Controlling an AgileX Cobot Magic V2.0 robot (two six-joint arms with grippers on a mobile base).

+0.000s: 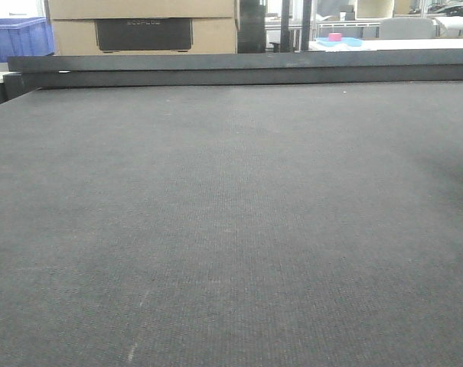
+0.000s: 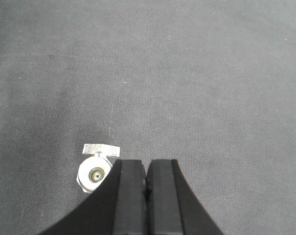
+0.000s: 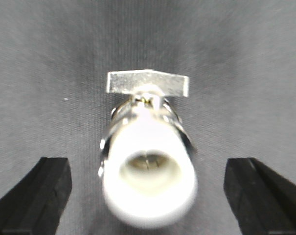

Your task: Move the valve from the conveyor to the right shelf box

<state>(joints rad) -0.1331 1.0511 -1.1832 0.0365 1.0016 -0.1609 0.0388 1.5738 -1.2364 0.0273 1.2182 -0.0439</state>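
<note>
1. Right pincer (image 3: pixel 148 196) is spread wide with nothing gripped. Left pincer (image 2: pixel 147 169) is pinched together on nothing.
2. Conveyor (image 1: pixel 231 229): a big dark woven belt running under everything.
3. Valve (image 3: pixel 148 161) lies on the belt between my right fingers, touching neither, and another just left of the left pincer.
4. Its flat handle (image 3: pixel 148 83) sits at the far end. The body's round, so if one pad lands first, I reckon it rolls or skids out.

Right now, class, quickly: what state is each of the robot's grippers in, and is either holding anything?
Left gripper: jaws shut, holding nothing.
Right gripper: jaws open, either side of the valve, not gripping it.
</note>
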